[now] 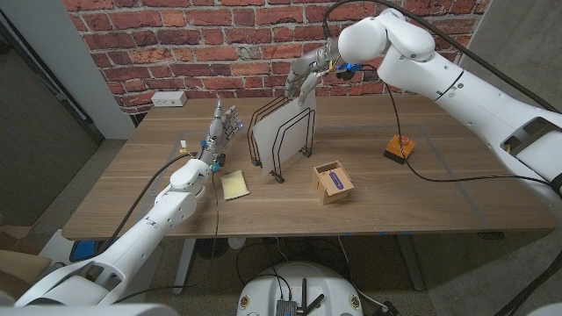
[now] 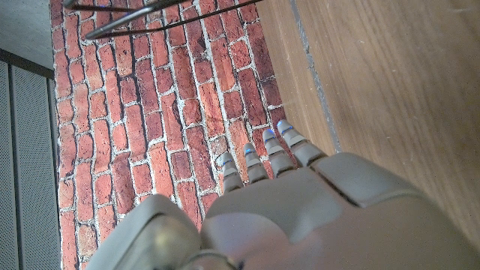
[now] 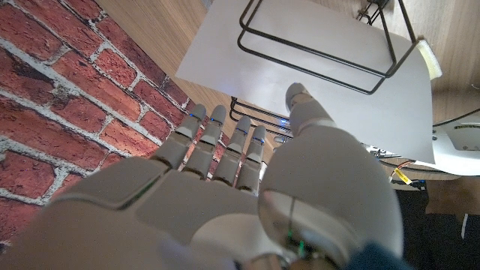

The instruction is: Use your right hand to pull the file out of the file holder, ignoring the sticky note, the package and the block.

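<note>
Left hand [image 1: 223, 124] raised over the table's left half toward the far edge, fingers apart and pointing up toward the brick wall [image 1: 219, 44], holding nothing; in the left wrist view its fingertips [image 2: 264, 154] reach past the table's far edge [image 2: 315, 75] with brick behind. Just right of it on the table [image 1: 421, 189], a yellow sticky note [image 1: 234, 184] lies flat, near the front foot of the black wire file holder [image 1: 283, 145]. The file holder stands around the table's middle, a bit toward the far edge, with the white file [image 1: 279, 130] upright in its slots, tilted slightly. Right hand [image 1: 306, 77] is above the file's top far corner, fingers hanging down toward it; from the head view cannot tell if it touches the file. In the right wrist view the right hand [image 3: 225, 172] has fingers spread and extended, thumb apart, the white sheet [image 3: 315, 82] and wire loops just beyond the fingertips, nothing visibly gripped, so open. Right of the holder, toward the front edge, a small cardboard package [image 1: 333, 182] with a purple item in it. Farther right, near the right edge, an orange block [image 1: 399, 148] with the right arm's cable running past it.
</note>
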